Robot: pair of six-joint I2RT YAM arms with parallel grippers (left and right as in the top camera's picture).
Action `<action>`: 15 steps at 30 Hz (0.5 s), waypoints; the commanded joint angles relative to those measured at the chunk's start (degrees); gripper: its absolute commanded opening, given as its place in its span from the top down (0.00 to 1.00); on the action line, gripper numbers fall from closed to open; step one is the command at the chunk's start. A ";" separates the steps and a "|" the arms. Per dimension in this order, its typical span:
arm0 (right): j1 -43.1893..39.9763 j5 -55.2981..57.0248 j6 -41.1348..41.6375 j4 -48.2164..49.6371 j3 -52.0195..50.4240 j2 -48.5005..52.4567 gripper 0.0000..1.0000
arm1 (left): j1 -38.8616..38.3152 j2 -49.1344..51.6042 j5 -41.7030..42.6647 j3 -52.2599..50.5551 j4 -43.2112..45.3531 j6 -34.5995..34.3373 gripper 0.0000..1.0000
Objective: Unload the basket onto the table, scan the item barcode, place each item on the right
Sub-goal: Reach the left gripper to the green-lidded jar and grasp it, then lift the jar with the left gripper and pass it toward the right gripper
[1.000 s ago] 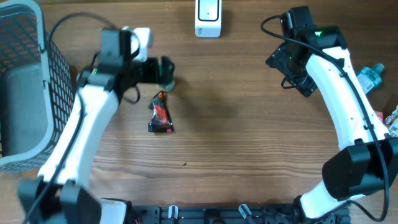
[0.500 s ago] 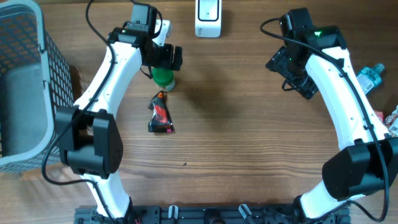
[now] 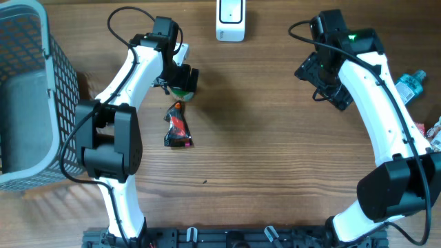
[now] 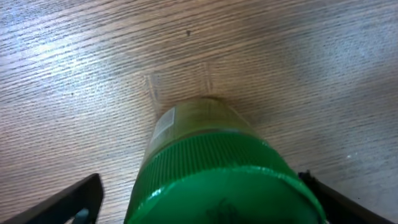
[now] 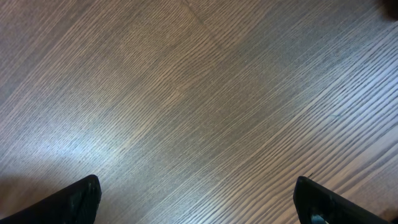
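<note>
1. The table [image 3: 275, 158] carried a white scanner [image 3: 230, 21] at its far edge, near the middle, and a mesh basket [image 3: 27, 89] at its left side.
2. The left arm reached across to the green-capped bottle [image 4: 208, 155], which stood on the table to the near left of the scanner. The right arm hung well apart over bare wood on the other side.
3. The left tool [image 4: 202, 205] stood wide open with one finger on each side of the bottle's cap [image 4: 217, 186]. A gap showed on the left side. On the right side the finger lay close to the cap, and contact could not be confirmed. Nothing was gripped.
4. The right tool [image 5: 199, 205] was fully open and empty.
5. The bottle appeared upright, its long axis pointing up toward the left wrist camera and its cap directly between the fingers. Judgement: the left arm was plainly the nearer, and the coming move called only for closing on the cap or neck.
6. A red and black snack packet [image 3: 178, 127] lay just beside the bottle on its near side, clear of the fingers.
</note>
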 commanded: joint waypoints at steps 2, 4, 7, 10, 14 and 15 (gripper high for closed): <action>0.17 0.81 -0.70 -0.09 0.39 0.63 0.00 | 0.17 0.50 0.76 0.35 -1.11 0.04 0.20; 0.17 0.79 -0.70 -0.09 0.39 0.63 0.00 | 0.17 0.50 0.79 0.35 -1.88 0.02 0.31; 0.17 0.81 -0.68 -0.09 0.39 0.63 0.00 | 0.17 0.48 0.81 0.35 -3.50 -0.44 0.41; 0.17 0.81 -0.72 -0.09 0.39 0.63 0.00 | 0.17 0.48 1.44 0.37 -3.91 -1.73 0.43; 0.17 0.83 -0.70 0.13 0.39 0.66 0.00 | -0.52 0.44 3.58 0.37 -5.53 -1.88 0.43; 0.17 0.83 -0.70 0.28 0.39 0.66 0.00 | -1.31 0.42 3.54 0.37 -6.08 -1.79 0.43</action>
